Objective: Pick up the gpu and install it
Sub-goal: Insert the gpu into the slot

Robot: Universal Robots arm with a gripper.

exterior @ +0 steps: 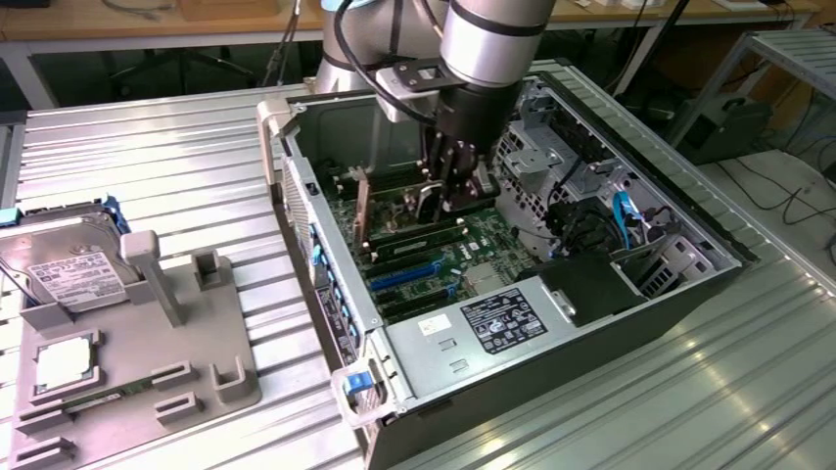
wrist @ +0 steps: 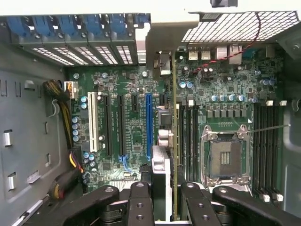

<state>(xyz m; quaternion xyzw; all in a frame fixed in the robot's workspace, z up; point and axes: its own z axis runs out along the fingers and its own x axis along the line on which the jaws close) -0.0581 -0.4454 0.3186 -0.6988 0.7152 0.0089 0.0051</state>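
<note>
My gripper (exterior: 451, 196) reaches down into the open computer case (exterior: 294, 127) and is shut on the gpu (exterior: 362, 213), which stands upright on edge over the green motherboard (exterior: 477, 240). In the wrist view the gpu (wrist: 174, 122) appears as a thin edge-on line between my two dark fingers (wrist: 140, 200). It lies between the blue expansion slot (wrist: 148, 122) and the black memory slots (wrist: 188, 132). Its pale metal end bracket (wrist: 164, 35) stands clear of the case's rear slot openings. Whether the card's lower edge sits fully in a slot is hidden.
Outside the case, at the exterior view's left, a grey fixture (exterior: 196, 323) carries a silver hard drive (exterior: 66, 274) and a processor (exterior: 63, 364). Inside the case, the power supply (exterior: 503, 323), drive cage (exterior: 549, 147) and cables (exterior: 621, 220) crowd the gripper. The bare processor socket (wrist: 225, 157) lies beside the card.
</note>
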